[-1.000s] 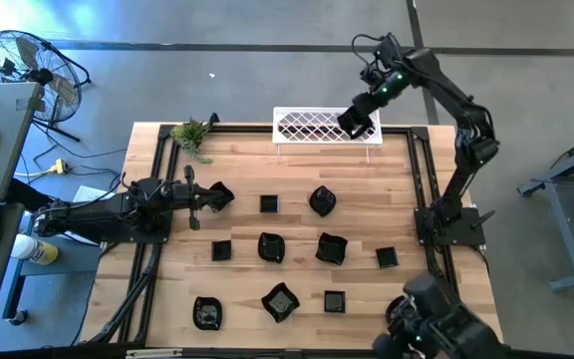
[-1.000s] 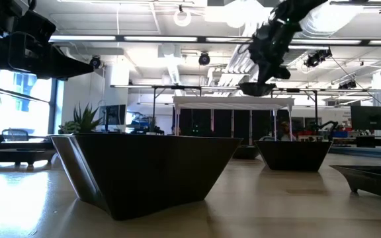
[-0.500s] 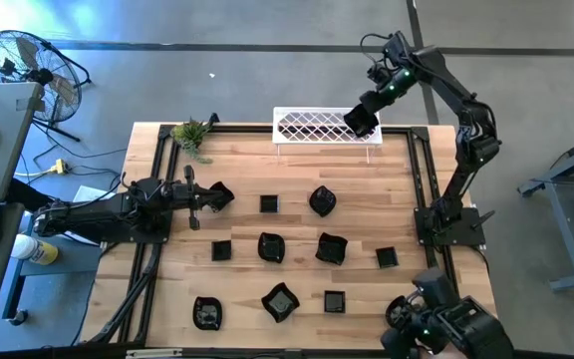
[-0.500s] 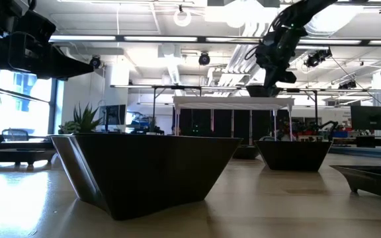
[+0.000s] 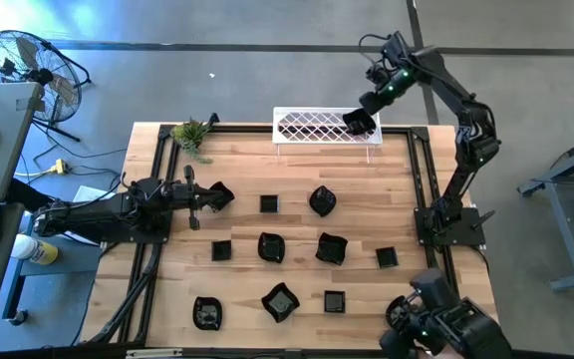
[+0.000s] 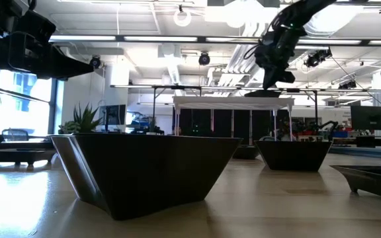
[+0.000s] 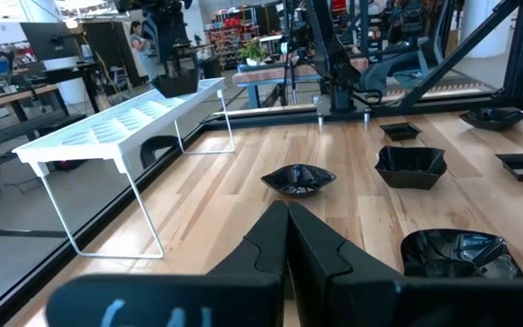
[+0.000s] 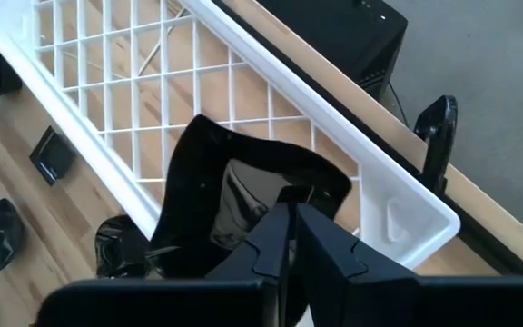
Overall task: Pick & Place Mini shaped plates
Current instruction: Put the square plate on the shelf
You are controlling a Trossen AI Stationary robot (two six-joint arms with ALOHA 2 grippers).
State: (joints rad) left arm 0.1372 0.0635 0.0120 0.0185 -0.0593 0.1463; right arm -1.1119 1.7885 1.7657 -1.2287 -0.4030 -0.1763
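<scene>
Above the right end of the white lattice rack (image 5: 307,126) my right gripper (image 5: 364,118) is shut on a glossy black wavy-edged mini plate (image 8: 216,182). In the low view this plate (image 6: 268,94) lies flat on the rack's top. Several more mini shaped plates (image 5: 271,246) sit bottom-down on the wooden table. My left gripper (image 7: 287,238) is shut and empty, pointing level over the table's left side. My right gripper has the plate's rim (image 8: 284,193) between its two fingertips. The fingers slant down onto it from the table's far right. The plate's underside rests on the rack's lattice (image 8: 134,100), near the rack's right end. I cannot tell whether the fingers still pinch the rim.
A small green plant (image 5: 192,133) stands at the table's far left corner. A black frame rail (image 5: 419,170) runs along the table's sides. Plates such as a square plate (image 5: 269,203) and a rounder plate (image 5: 322,200) lie spread over the middle and near part.
My right gripper has carried the plate a little toward the rack's right end. In the low view the plate has sunk from just under the fingers onto the rack's top, where it now lies flat.
</scene>
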